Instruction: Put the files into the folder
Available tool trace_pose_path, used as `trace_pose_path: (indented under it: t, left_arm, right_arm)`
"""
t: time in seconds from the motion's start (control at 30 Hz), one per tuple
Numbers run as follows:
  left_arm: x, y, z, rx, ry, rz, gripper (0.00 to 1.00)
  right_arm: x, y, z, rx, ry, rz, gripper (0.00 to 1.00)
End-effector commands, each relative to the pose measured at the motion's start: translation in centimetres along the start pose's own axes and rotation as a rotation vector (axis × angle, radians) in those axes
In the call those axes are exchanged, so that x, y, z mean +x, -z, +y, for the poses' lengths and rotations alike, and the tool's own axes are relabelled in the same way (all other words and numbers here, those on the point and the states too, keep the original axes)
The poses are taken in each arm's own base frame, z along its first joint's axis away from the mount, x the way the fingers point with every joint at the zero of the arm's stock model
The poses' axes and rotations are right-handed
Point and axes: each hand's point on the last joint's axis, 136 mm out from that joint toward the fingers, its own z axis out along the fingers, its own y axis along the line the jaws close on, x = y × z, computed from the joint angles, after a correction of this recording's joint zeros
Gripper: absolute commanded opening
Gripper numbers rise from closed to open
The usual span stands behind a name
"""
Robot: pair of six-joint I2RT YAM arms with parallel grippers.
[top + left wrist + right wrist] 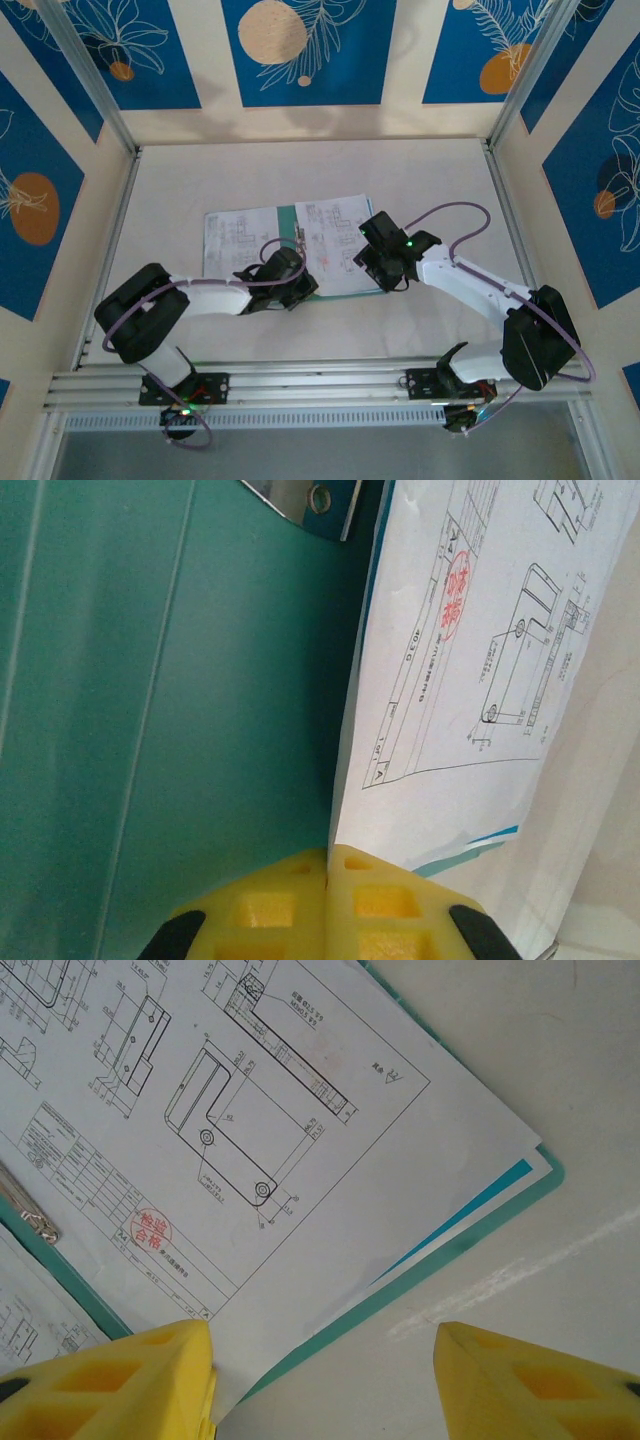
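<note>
Several files (300, 1110) lie in open folder (150, 730), R half; closing cover prob. left. L pincer (328, 870) clenched; R pincer (322, 1355) released.

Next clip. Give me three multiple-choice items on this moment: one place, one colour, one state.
1. Where is the blue sheet? A on top of the pile; B under white sheets in the folder; C outside it.
2. Colour of the stamp on the drawing? A red; B green; C black.
3. Jaws of the right gripper? A open; B shut on paper; C shut empty.
Key: B, only a blue strip peeks from beneath white paper; A, the round stamp is red; A, a wide gap separates its yellow fingers.
</note>
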Motion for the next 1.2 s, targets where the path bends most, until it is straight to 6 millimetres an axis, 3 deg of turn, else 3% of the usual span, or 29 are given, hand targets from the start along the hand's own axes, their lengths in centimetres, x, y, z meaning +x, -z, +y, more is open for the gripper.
trace_pose_path:
  t: [0.0,1.17]
  left_arm:
    - [-0.62,-0.04,1.73,-0.047,0.011,-0.029,0.00]
    - [-0.78,0.12,1.94,-0.050,0.028,-0.043,0.00]
  right_arm:
    - [0.09,-0.36,-1.03,0.029,0.000,0.004,0.61]
    - [-0.04,-0.31,-1.16,0.021,-0.001,0.004,0.62]
